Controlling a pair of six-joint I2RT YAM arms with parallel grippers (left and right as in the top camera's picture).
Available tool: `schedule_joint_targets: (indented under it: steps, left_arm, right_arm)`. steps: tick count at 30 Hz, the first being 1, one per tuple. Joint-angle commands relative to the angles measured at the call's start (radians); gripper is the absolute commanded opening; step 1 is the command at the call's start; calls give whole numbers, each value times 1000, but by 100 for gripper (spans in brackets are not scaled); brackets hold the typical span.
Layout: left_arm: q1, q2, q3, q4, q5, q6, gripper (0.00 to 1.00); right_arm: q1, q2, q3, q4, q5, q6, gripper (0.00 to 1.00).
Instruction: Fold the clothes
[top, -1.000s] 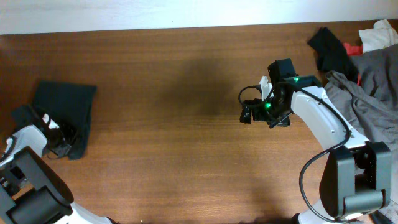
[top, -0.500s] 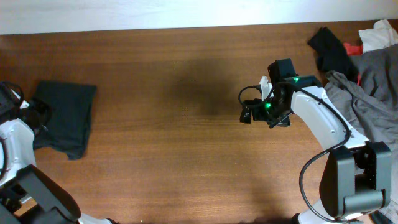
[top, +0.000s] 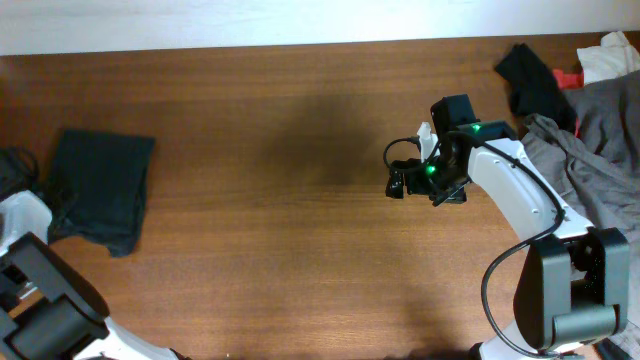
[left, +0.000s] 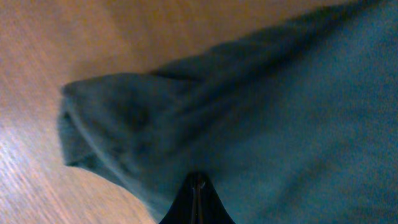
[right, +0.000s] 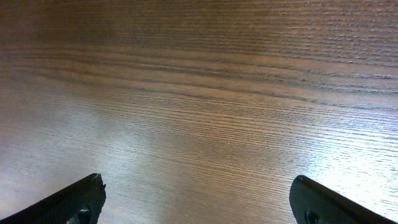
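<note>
We judge the left gripper (left: 197, 194), jaws together at the edge of the clothes (top: 100, 188), could snag and undo the fold; right gripper (right: 200, 198) jaws apart above the table (top: 300, 250).

The table (top: 300, 230) is brown wood with fine straight grain, smooth, with a soft sheen under the light. The folded dark garment (top: 100, 185) is soft matt cloth, slightly fuzzy, and the grey garment (top: 605, 130) is thin crumpled cloth. The fingers (right: 81, 198) of the right gripper (right: 196, 190) look like matt black plastic
</note>
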Motion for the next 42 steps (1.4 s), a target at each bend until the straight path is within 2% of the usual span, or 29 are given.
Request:
schedule_joint_targets:
  steps: [1, 4, 13, 22, 30, 33, 37, 39, 42]
  left_arm:
    - [49, 42, -2, 8, -25, 18, 1]
    - [73, 61, -2, 9, -13, 18, 0]
    - [77, 6, 27, 24, 152, 15, 0]
    - [75, -232, 36, -93, 151, -24, 0]
    - [-13, -249, 10, -246, 152, -24, 0]
    - [-77, -241, -36, -243, 141, -24, 0]
    - [-142, -226, -92, -243, 20, -51, 0]
    - [-158, -217, -117, -238, -35, -70, 0]
    - [-158, -192, -137, -220, -41, -75, 0]
  right_arm:
    - [-4, -20, 13, 0, 16, -7, 99]
    - [-4, -20, 13, 0, 16, -7, 99]
    - [-4, -20, 13, 0, 16, -7, 99]
    - [-4, -20, 13, 0, 16, -7, 99]
    - [-4, -20, 13, 0, 16, -7, 99]
    - [-4, -20, 13, 0, 15, -7, 99]
    - [-4, -20, 13, 0, 16, -7, 99]
    - [-4, -20, 13, 0, 16, -7, 99]
    - [-4, -20, 13, 0, 16, -7, 99]
